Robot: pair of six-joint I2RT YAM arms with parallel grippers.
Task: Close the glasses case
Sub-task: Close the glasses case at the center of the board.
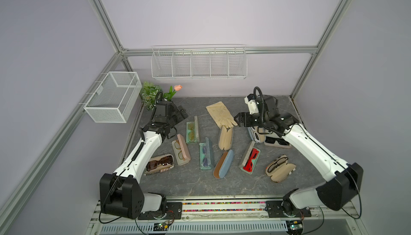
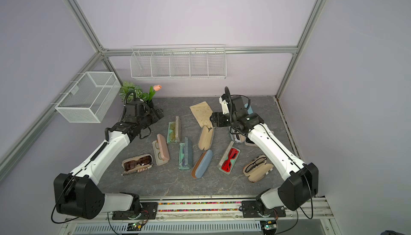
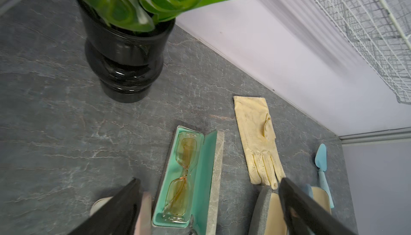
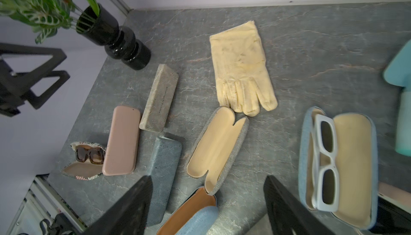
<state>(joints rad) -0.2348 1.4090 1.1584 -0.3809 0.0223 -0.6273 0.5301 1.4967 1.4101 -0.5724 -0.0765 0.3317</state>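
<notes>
Several glasses cases lie open on the grey table; I cannot tell which one the task means. My left gripper (image 1: 182, 111) (image 3: 210, 179) hangs open above a stone-grey, mint-lined case (image 1: 191, 131) (image 3: 184, 178) holding yellow glasses, with nothing between its fingers. My right gripper (image 1: 236, 120) (image 4: 208, 177) is open and empty over the table between an empty beige-lined case (image 1: 225, 137) (image 4: 216, 147) and a light blue case (image 4: 338, 165) with white sunglasses. A denim-blue case (image 1: 223, 164) with brown lining lies in the middle of the table, nearer the front.
Other open cases hold red glasses (image 1: 250, 159), black-rimmed glasses (image 1: 279, 168), brown sunglasses (image 1: 159, 164) and clear frames in a pink case (image 1: 181, 149). A cream glove (image 1: 220, 114) lies at the back. A black vase of plants (image 3: 124, 67) stands back left. Wire baskets (image 1: 113, 96) (image 1: 199, 64) hang on the walls.
</notes>
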